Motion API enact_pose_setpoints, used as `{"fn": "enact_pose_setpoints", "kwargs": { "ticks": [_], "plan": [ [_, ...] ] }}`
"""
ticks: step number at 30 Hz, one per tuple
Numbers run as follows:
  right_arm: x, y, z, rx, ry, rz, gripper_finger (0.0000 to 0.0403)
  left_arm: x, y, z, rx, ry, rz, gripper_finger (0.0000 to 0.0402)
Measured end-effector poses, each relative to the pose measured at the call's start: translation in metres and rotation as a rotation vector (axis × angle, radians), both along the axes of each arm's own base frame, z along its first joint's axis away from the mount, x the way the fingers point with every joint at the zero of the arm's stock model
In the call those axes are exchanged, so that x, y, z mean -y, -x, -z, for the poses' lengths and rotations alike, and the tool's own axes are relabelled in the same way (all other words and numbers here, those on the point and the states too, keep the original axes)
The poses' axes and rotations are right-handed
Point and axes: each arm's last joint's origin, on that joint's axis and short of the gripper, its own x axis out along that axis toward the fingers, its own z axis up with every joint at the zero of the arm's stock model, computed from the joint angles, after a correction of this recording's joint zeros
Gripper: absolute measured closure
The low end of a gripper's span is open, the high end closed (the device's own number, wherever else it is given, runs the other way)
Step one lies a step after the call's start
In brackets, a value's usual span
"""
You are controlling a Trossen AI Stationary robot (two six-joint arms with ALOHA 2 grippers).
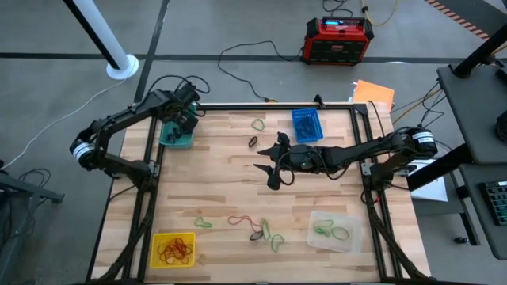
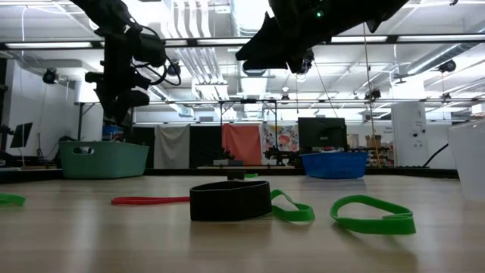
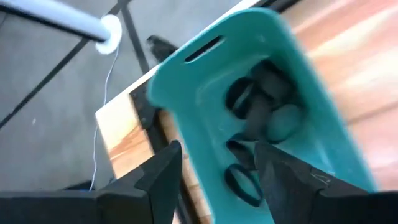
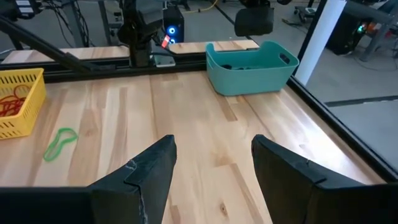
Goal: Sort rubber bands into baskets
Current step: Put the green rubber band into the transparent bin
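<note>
The teal basket [image 1: 176,136] stands at the table's far left corner with several black rubber bands [image 3: 258,102] lying in it. My left gripper [image 3: 217,171] hangs open just above it [image 1: 184,119], nothing between its fingers. My right gripper [image 4: 214,168] is open and empty above the table's middle [image 1: 268,157]. The blue basket [image 1: 306,125] sits at the far side, the yellow one [image 1: 173,249] with red bands at the near left, the clear one [image 1: 333,231] with green bands at the near right. Loose bands lie on the wood: green [image 1: 258,124], black [image 1: 253,142], red [image 1: 242,220], green [image 1: 276,240].
In the low view a black band [image 2: 229,199], green bands [image 2: 375,214] and a red one [image 2: 150,200] lie near the front edge. A red-and-black box [image 1: 339,39] and an orange sheet [image 1: 374,93] lie beyond the table's far edge. Bare wood shows between the baskets.
</note>
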Motion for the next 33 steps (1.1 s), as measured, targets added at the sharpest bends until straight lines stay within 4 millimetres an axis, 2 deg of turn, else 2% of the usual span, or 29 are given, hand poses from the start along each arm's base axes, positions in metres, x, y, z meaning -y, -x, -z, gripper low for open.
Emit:
{"fn": "enact_pose_setpoints", "kwargs": {
  "ticks": [5, 8, 12, 16, 21, 26, 33],
  "plan": [
    [0.002, 0.002, 0.004, -0.031, -0.049, 0.029, 0.0197, 0.03, -0.025, -0.001, 0.12, -0.012, 0.188, 0.0219],
    [0.003, 0.002, 0.006, -0.044, -0.069, 0.04, 0.0197, 0.062, -0.045, 0.0, 0.253, -0.005, 0.412, 0.0222],
    [0.003, 0.003, 0.008, -0.072, -0.078, 0.046, 0.0197, 0.114, -0.062, 0.005, 0.415, 0.073, 0.795, 0.0225],
    [0.001, 0.006, 0.013, -0.139, -0.084, 0.021, 0.0197, 0.168, -0.067, 0.015, 0.542, 0.176, 1.131, 0.0226],
    [-0.011, 0.009, 0.019, -0.24, -0.146, -0.135, 0.0197, 0.217, -0.069, 0.026, 0.649, 0.147, 1.343, 0.0226],
    [-0.026, 0.012, 0.013, -0.368, -0.19, -0.156, 0.0197, 0.239, -0.076, 0.039, 0.707, 0.12, 1.406, 0.0226],
    [-0.044, 0.027, -0.008, -0.669, -0.266, -0.096, 0.0198, 0.245, -0.094, 0.073, 0.637, 0.211, 1.324, 0.0226]
  ]
}}
